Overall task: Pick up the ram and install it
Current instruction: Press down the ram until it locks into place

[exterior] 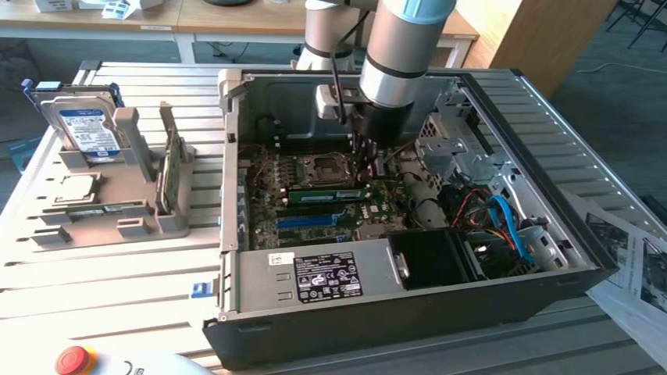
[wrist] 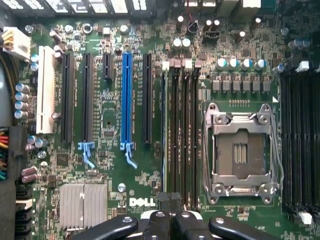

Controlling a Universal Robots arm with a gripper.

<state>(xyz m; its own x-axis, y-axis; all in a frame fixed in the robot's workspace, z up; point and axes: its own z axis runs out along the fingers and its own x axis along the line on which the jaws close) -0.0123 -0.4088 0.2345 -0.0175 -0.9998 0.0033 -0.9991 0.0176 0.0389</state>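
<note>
Exterior view: While the gripper (exterior: 367, 160) hangs over the motherboard (exterior: 312, 203) inside the computer case (exterior: 417, 312), the ram (exterior: 325, 194) lies seated beside the CPU socket (exterior: 321, 168), long axis across the case.
Wrist view: fingers (wrist: 159, 227) together above the slots; ram (wrist: 164, 135) edge-on beside the CPU socket (wrist: 240, 152).
Doing it well: press evenly, straight down, I judge.

You'll see the long, thin green circuit-board ram stick (exterior: 328, 194) standing on edge in a motherboard slot, directly below the claw (exterior: 367, 160), label facing outward.
</note>
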